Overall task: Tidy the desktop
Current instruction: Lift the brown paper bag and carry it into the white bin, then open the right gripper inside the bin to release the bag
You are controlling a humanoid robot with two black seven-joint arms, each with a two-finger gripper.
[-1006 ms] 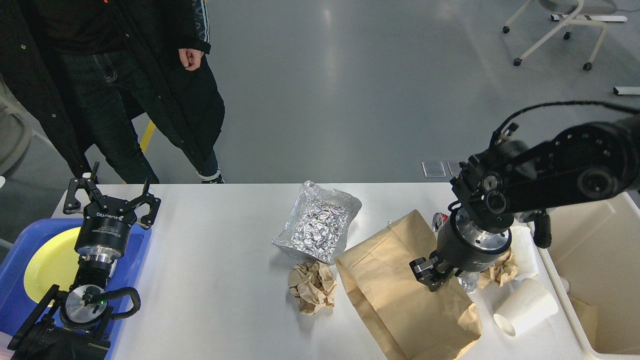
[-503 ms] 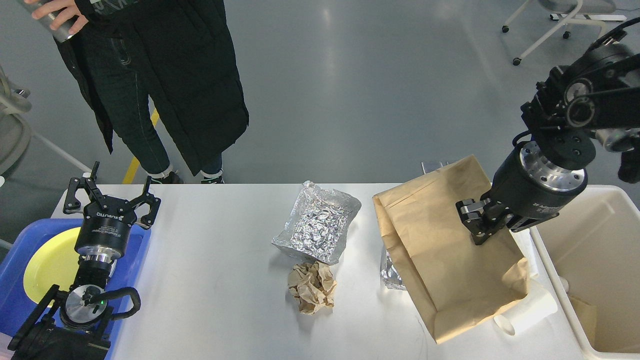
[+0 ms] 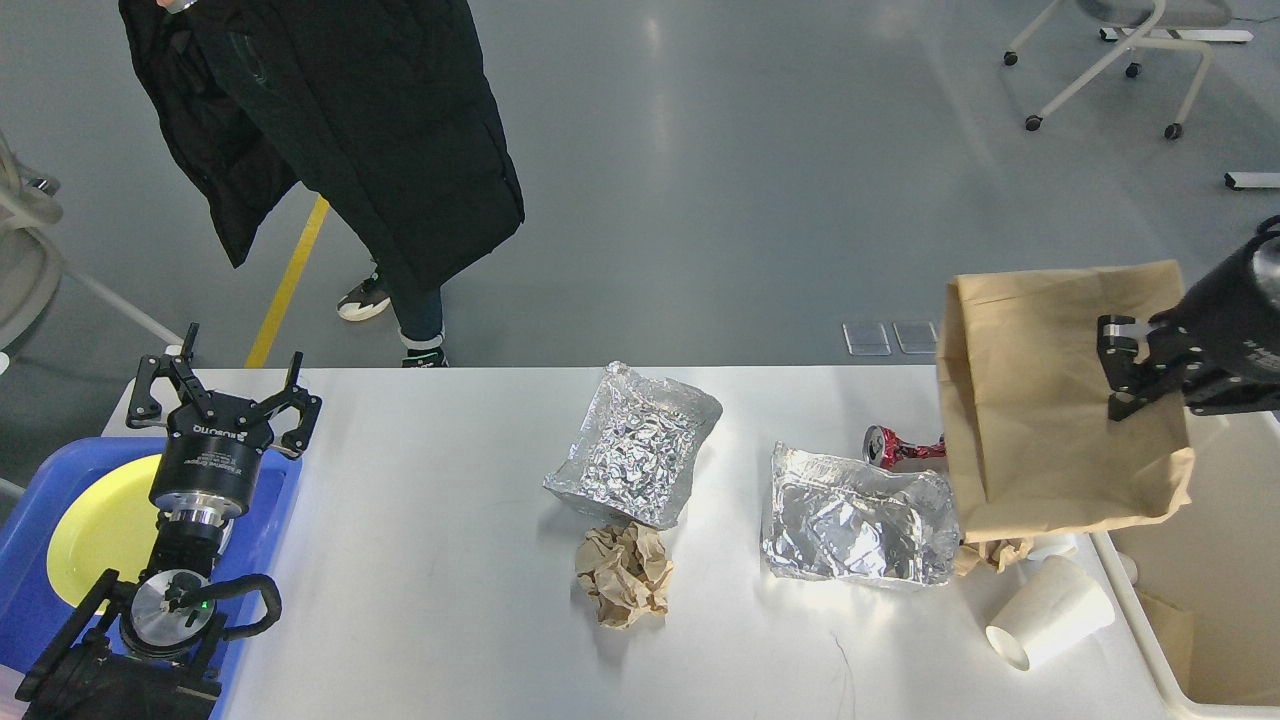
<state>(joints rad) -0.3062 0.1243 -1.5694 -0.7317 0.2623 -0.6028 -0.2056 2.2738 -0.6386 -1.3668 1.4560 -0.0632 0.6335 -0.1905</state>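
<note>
The white desktop (image 3: 440, 560) holds litter: a foil bag (image 3: 636, 446) at centre, a crumpled brown paper ball (image 3: 623, 572) in front of it, a second foil bag (image 3: 858, 516) to the right, a crushed red can (image 3: 896, 447) and a white paper cup (image 3: 1050, 612) on its side. My right gripper (image 3: 1125, 380) is shut on a large brown paper bag (image 3: 1050, 390), which hangs in the air at the desktop's right end. Open and empty, my left gripper (image 3: 224, 392) stands above the far left corner.
A blue tray (image 3: 275, 520) with a yellow plate (image 3: 100, 525) sits at the left under my left arm. A cream-white bin (image 3: 1215, 600) stands off the right edge. More crumpled brown paper (image 3: 990, 552) lies under the hanging bag. A person in a black coat (image 3: 350, 130) stands beyond the far edge.
My right gripper has lifted the brown paper bag off the desktop and carried it up and right, uncovering the second foil bag and the red can. The person has shifted. My left arm has stayed still.
</note>
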